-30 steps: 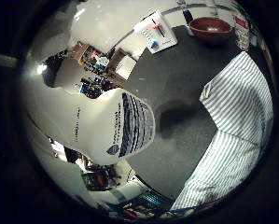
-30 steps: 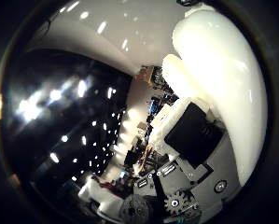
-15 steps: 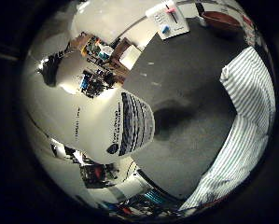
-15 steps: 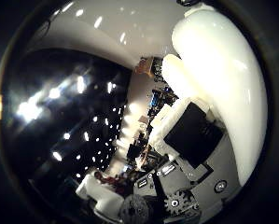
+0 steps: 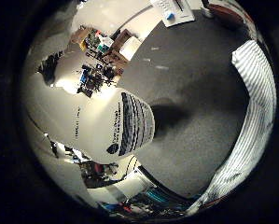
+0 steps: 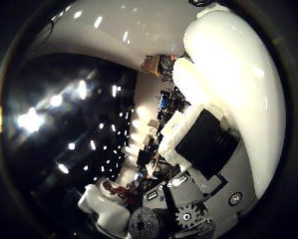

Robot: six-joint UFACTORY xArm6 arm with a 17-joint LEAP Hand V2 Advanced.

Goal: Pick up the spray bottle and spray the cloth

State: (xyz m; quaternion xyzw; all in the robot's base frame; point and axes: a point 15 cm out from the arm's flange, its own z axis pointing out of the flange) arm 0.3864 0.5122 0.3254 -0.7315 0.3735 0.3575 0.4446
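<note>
Spray bottle [image 5: 106,123] sits tight against the palm, white body filling much of the little-finger view, lifted above the dark worktop [image 5: 195,93] w/ its shadow below. Hand [image 6: 203,149]: fingers look curled round the bottle. Striped cloth [image 5: 255,107] lies on the worktop, off to one side. Risk: nozzle aim isn't visible, so spray could miss cloth & wet the worktop; bottle may slip if grip loosens on trigger pull.

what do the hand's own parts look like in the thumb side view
The hand shows glossy, rounded white shells beside a boxy black block in a white frame. Below sit grey plates with a small toothed gear, a round dark knob and a screw head.
</note>
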